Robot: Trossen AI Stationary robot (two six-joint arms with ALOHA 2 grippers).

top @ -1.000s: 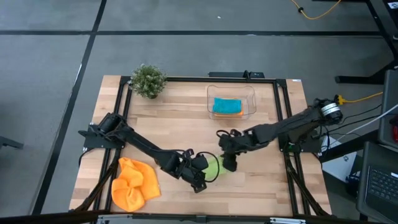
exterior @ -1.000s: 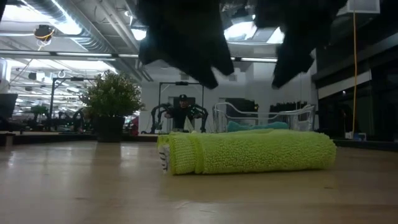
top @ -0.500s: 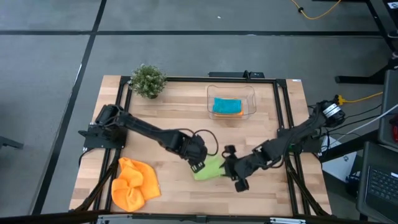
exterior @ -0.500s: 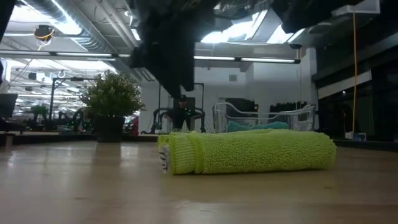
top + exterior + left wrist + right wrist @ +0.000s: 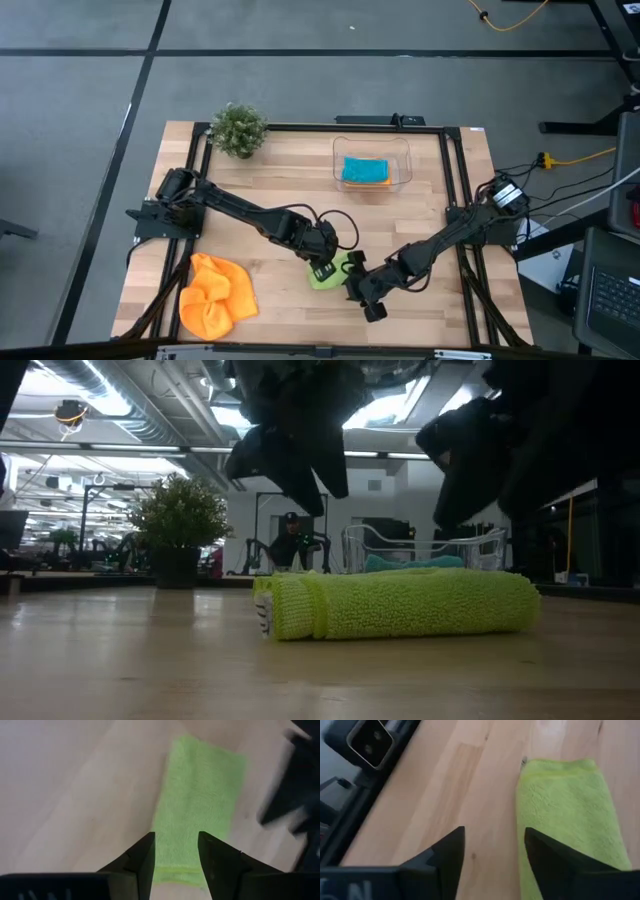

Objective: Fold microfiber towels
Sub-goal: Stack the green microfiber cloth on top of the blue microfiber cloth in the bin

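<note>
The left claw (image 5: 322,268) hangs just below centre of the high view, directly over the upper-left end of the green towel (image 5: 333,272); its wrist view shows both fingers (image 5: 145,861) parted with the green towel between them, grasping nothing. The right claw (image 5: 368,297) sits to the lower right of that towel, just beside its other end; its own wrist view shows the fingers (image 5: 451,855) likewise spread and empty, with bench (image 5: 445,795) between them and the towel (image 5: 570,820) off to one side. In the low view both claws hang above the towel (image 5: 400,605) without touching it, the towel lying flat on the bench (image 5: 150,660) as a folded, rolled-edged bundle. The towel's long axis runs diagonally in the high view, from upper right to lower left, and the two claws stand at opposite ends of the bundle. The left claw is judged the nearer, being over the cloth itself, while the right claw stands off its edge. Any coming grasp therefore turns on lowering straight down for the left arm and on a short sideways shift toward the towel for the right. Farther out, a crumpled orange towel (image 5: 212,295) lies at the lower left of the bench, well apart from both claws and not yet folded. A blue towel (image 5: 364,169) rests folded inside the tub (image 5: 405,160) at upper centre, on top of an orange one whose edge just shows. A plant (image 5: 239,129) stands at the upper left corner.
</note>
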